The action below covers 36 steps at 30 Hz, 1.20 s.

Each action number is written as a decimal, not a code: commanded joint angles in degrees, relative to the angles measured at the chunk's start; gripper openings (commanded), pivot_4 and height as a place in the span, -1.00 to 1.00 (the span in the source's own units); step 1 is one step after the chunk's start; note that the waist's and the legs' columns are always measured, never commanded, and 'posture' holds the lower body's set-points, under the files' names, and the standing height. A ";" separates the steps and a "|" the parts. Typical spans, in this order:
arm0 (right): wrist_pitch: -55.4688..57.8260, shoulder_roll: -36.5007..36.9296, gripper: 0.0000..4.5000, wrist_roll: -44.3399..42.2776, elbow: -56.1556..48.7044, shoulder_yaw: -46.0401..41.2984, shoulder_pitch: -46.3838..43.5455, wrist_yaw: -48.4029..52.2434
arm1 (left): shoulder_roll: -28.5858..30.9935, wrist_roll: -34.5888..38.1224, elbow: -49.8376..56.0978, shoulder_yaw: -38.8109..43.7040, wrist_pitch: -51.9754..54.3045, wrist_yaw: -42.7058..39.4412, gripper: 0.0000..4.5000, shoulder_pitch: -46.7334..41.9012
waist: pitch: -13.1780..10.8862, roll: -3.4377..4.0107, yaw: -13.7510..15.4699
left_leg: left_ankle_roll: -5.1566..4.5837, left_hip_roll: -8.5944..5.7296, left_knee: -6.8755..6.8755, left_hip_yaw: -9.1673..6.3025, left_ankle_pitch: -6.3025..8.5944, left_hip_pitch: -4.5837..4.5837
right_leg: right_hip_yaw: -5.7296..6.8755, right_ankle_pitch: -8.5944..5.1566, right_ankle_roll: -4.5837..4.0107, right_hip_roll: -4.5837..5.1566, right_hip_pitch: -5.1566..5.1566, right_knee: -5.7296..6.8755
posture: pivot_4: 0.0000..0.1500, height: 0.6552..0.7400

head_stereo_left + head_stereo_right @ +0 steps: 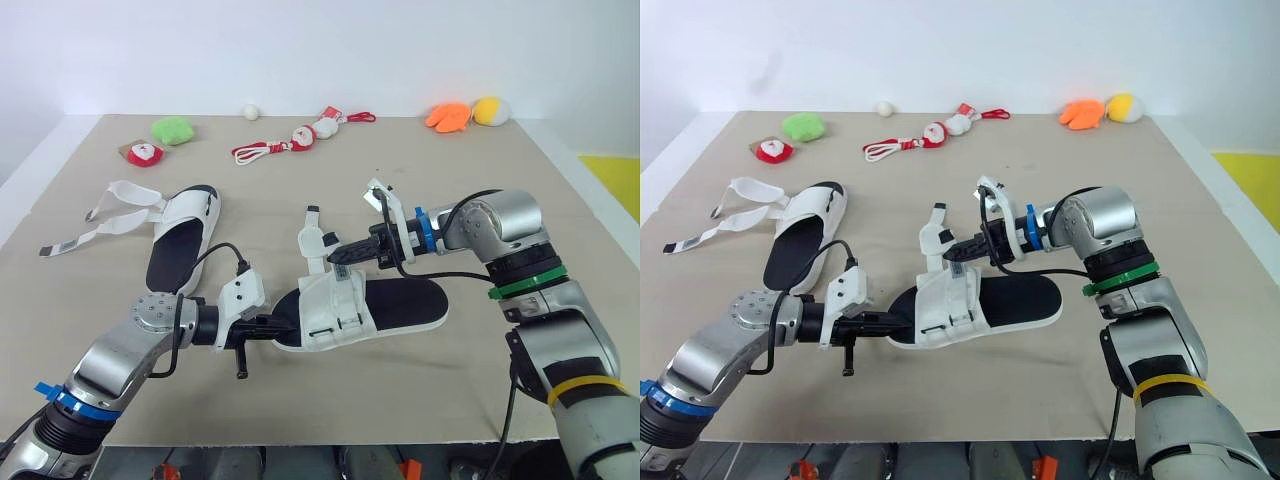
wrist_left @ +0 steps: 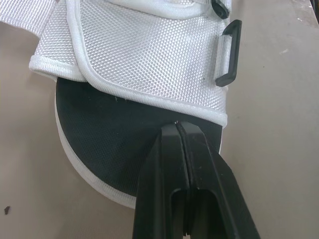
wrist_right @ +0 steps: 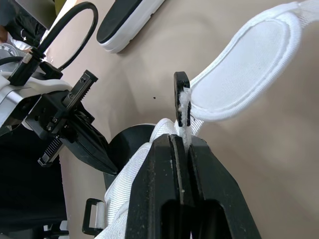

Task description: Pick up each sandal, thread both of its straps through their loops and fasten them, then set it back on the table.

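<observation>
One sandal [image 1: 400, 305] with a black footbed and white straps lies mid-table. My left gripper [image 1: 284, 325] is shut on nothing, its tips resting on the sandal's toe end; the left wrist view has the fingertips [image 2: 172, 137] pressed together on the black footbed under the white mesh strap [image 2: 144, 55]. My right gripper [image 1: 338, 260] is shut on a strap of the same sandal, beside the black loop [image 3: 180, 97]; the strap's free tab [image 3: 249, 69] sticks out past it. The second sandal [image 1: 185, 235] lies at the left with loose straps [image 1: 100, 225] spread out.
Small plush toys line the far edge: a green one [image 1: 172, 129], a red and white one [image 1: 143, 153], a Santa toy with red cord [image 1: 300, 138], a white ball [image 1: 251, 111], an orange one [image 1: 448, 117] and a yellow one [image 1: 490, 110].
</observation>
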<state>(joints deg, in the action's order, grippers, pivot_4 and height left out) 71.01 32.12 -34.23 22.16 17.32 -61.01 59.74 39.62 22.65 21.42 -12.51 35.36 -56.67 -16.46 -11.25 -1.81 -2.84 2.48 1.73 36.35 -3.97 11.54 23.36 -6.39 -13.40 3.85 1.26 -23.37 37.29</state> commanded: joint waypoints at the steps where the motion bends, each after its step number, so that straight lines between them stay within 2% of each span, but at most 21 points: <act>1: -0.44 0.76 -0.98 2.25 -0.23 -1.97 0.83 -1.77 | 0.15 -0.14 0.83 -0.39 0.57 0.25 -1.00 0.11 | 0.00 0.00 0.01 | 0.00 0.00 0.00 0.00 0.00 0.00 | 0.00 0.00 0.00 0.00 0.00 0.00 | 1.00 1.00; 13: -2.02 1.37 -0.98 5.23 -0.25 -1.02 2.61 -3.54 | 0.12 -0.14 0.77 -0.25 0.64 0.28 -1.00 0.04 | 0.02 0.00 0.01 | 0.00 -0.01 0.02 0.00 0.00 -0.04 | 0.00 0.00 0.00 0.01 0.05 0.00 | 1.00 1.00; 16: -2.42 1.61 -0.48 5.72 -0.34 -0.78 2.70 -3.40 | 0.04 -0.16 0.59 -0.28 0.56 0.21 -1.00 -0.16 | 0.02 0.00 0.01 | 0.01 -0.01 0.03 0.00 -0.02 -0.04 | 0.00 -0.02 -0.04 0.00 0.04 0.00 | 1.00 1.00; 20: -3.83 1.64 0.36 7.13 -0.28 -1.07 2.89 -3.35 | -0.06 -0.22 0.27 -0.39 0.48 0.09 -1.00 -0.47 | 0.01 0.01 0.01 | 0.01 -0.01 0.02 0.00 -0.02 -0.02 | 0.00 0.00 0.01 0.00 0.03 0.00 | 1.00 1.00; 22: -4.41 1.72 0.84 7.73 -0.29 -1.34 2.97 -3.02 | -0.20 -0.26 0.13 -0.44 0.41 0.12 -1.00 -0.58 | 0.01 0.01 0.01 | 0.02 -0.01 0.01 0.00 -0.01 0.00 | 0.00 -0.03 0.02 0.01 0.02 -0.01 | 1.00 1.00; 23: -4.79 1.74 0.99 8.13 -0.27 -1.43 2.99 -2.95 | -0.24 -0.31 0.05 -0.49 0.35 0.11 -1.00 -0.62 | 0.01 0.01 0.01 | 0.02 -0.02 -0.01 0.00 -0.01 0.00 | 0.00 -0.05 0.03 0.01 0.01 -0.02 | 1.00 1.00; 31: -10.46 1.96 0.99 11.91 1.25 -0.54 2.67 -2.05 | -0.57 -0.54 -0.49 -0.65 0.08 0.21 -1.00 -1.07 | 0.01 0.01 0.00 | 0.03 -0.02 -0.02 -0.01 0.00 -0.01 | 0.00 -0.04 0.07 0.01 0.03 -0.03 | 1.00 1.00; 33: -10.33 0.32 0.99 11.49 5.81 -3.07 -0.54 -2.78 | -0.65 -0.58 -0.48 -0.68 0.05 0.28 -1.00 -1.05 | 0.01 0.01 -0.05 | 0.02 -0.02 -0.01 -0.01 -0.01 -0.01 | 0.00 -0.04 0.05 0.01 0.03 -0.03 | 1.00 1.00; 36: -4.72 -3.50 0.99 8.56 18.32 -10.02 -9.01 -5.28 | -0.69 -0.64 -0.39 -0.76 -0.01 0.34 -1.00 -0.88 | -0.09 0.17 -0.37 | 0.06 -0.02 0.01 0.01 -0.06 0.00 | -0.01 0.03 -0.11 0.01 -0.02 -0.03 | 1.00 1.00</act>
<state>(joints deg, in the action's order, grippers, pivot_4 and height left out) 64.94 28.93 -24.35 38.16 11.12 -66.63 55.37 38.98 22.44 20.82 -12.89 35.34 -56.62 -17.45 -11.35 -1.65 -3.21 2.53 1.71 36.35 -3.95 11.45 23.37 -6.40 -13.29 3.84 1.27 -23.42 37.27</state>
